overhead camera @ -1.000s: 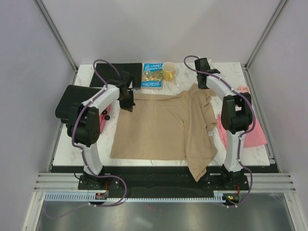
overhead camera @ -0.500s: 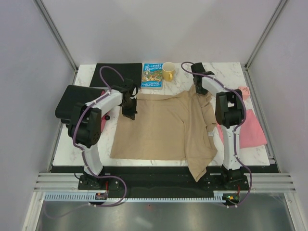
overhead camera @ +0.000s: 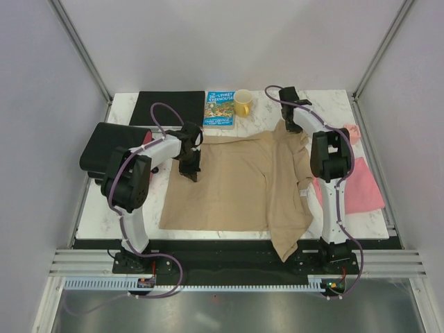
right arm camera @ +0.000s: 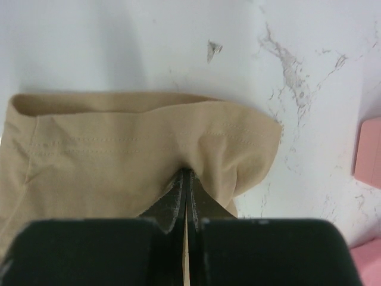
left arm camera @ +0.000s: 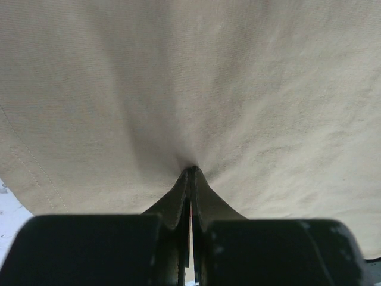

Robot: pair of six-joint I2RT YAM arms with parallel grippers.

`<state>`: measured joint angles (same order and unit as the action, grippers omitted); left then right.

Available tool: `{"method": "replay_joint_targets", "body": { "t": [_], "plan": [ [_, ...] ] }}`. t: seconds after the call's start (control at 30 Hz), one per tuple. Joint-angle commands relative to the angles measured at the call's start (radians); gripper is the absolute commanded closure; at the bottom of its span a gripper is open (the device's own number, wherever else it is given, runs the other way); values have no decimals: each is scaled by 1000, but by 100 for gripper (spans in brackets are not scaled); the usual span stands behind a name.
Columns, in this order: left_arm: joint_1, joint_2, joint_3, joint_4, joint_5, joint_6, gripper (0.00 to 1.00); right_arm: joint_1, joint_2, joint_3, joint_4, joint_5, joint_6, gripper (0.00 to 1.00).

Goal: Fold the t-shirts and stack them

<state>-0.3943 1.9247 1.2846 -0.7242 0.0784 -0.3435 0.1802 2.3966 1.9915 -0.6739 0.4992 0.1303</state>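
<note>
The tan t-shirt (overhead camera: pixel 229 187) lies spread in the middle of the desk (overhead camera: pixel 114 215). Its right part is folded over itself, and one flap hangs over the near edge. The pink t-shirt (overhead camera: pixel 366 191) lies flat at the right side of the desk, behind the right arm, and no pincer touches it.

The left pincer (left arm camera: pixel 191 173) is closed on a small tuck of the tan cloth well inside the left part of the shirt, about midway between its far and near edges. In the wrist view the cloth is drawn into a point between the fingers. The right pincer (right arm camera: pixel 186 173) is also closed on tan cloth. It pinches the folded edge at the far-right corner, just beside the bare marble.

So only the right grip sits at the far side of the shirt; the left one is inside it, and much cloth lies beyond it too. The line between the two pincers runs slantwise across the cloth, from the middle of the left part to the far-right corner. In my judgement the next move turns on this: the cloth can be folded along that line, if both arms travel together and keep the cloth between them stretched. The right arm is the nearer one to the pink t-shirt for the later stacking.
</note>
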Motion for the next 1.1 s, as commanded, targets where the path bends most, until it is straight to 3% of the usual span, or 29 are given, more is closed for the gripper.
{"method": "replay_joint_targets", "body": {
  "t": [0.0,0.3,0.37,0.43,0.57,0.67,0.77,1.07],
  "plan": [
    [-11,46,-74,-1,-19,-15,98,-15,22,88,-10,39,-9,100],
    [-11,53,-15,-49,-12,-41,98,-15,39,194,-35,19,-18,98],
    [-11,50,12,-57,-19,-42,98,-16,1,150,-38,56,-9,95],
    [-11,42,42,-66,-22,-37,98,-28,-69,80,-36,81,6,86],
    [-11,43,100,-80,-5,-31,98,-48,-175,-17,-33,23,-18,82],
    [-11,51,143,-104,14,-28,89,-51,-198,-62,-36,22,-35,82],
    [-11,37,159,-115,32,-28,84,-54,-197,-89,-41,10,-28,82],
    [-12,49,144,-138,64,-5,84,-58,-105,-50,-75,-79,11,82]
  ]
}}
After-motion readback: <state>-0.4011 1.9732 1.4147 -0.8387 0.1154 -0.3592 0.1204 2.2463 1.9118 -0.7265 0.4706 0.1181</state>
